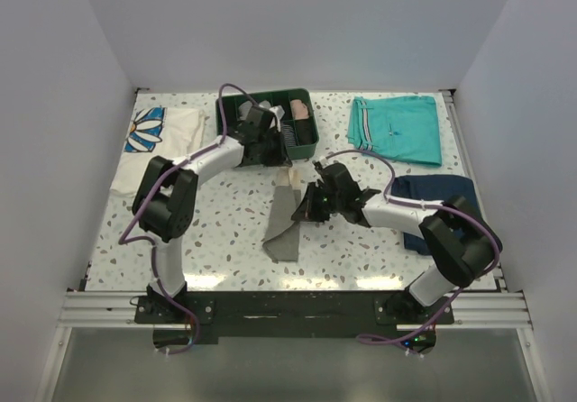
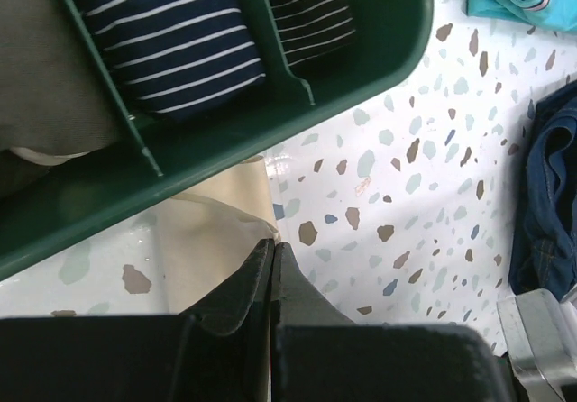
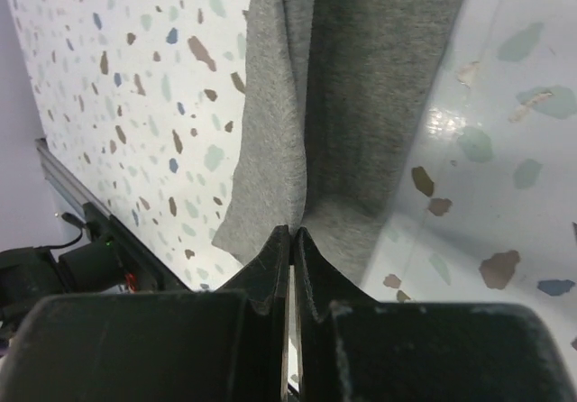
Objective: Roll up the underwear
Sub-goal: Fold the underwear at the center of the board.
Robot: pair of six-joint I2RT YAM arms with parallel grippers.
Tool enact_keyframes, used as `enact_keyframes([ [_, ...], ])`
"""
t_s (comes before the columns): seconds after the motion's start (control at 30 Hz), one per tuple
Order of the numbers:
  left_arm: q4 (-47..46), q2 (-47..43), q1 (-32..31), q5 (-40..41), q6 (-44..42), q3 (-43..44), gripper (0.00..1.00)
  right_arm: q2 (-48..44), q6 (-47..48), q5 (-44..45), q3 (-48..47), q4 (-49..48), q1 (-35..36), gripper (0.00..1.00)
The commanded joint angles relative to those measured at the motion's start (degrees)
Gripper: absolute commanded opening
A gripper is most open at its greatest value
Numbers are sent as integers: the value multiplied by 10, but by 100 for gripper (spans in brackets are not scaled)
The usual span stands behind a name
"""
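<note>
At mid-table the underwear [image 1: 287,223] lies stretched long, grey-taupe with a beige far end just beside the green tray [image 1: 267,95]. The left gripper [image 2: 273,244] pinches that beige end, and the right gripper [image 3: 293,232] is clamped on a raised grey fold.

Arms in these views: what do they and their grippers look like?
Both the left arm and right arm have black joint housings, white links and a purple cable looping alongside. The left gripper and right gripper are matte black with two tapered fingers.

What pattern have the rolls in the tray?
Rolls: thin white stripes on dark cloth, best in left wrist view.
</note>
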State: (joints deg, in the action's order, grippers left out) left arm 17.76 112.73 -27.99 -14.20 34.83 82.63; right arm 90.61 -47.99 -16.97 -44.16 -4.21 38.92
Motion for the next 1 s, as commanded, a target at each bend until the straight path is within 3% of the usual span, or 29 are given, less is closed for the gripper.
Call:
enact_keyframes([
  [0.0,-2,16,-7,-10,-18,30,0,5,-4,19,7,5,-1,0],
  [0.57,7,69,-13,-21,-32,70,0,44,-25,17,21,-36,-1,0],
  [0.63,8,73,-14,-26,-33,76,0,46,-26,18,22,-37,-1,4],
  [0.8,9,65,-13,-28,-41,77,15,35,-19,27,21,-26,0,28],
  [0.83,9,61,-14,-27,-42,77,21,31,-17,31,20,-19,0,33],
  [0.97,24,49,-14,-17,-58,89,42,-6,5,56,15,19,-1,40],
])
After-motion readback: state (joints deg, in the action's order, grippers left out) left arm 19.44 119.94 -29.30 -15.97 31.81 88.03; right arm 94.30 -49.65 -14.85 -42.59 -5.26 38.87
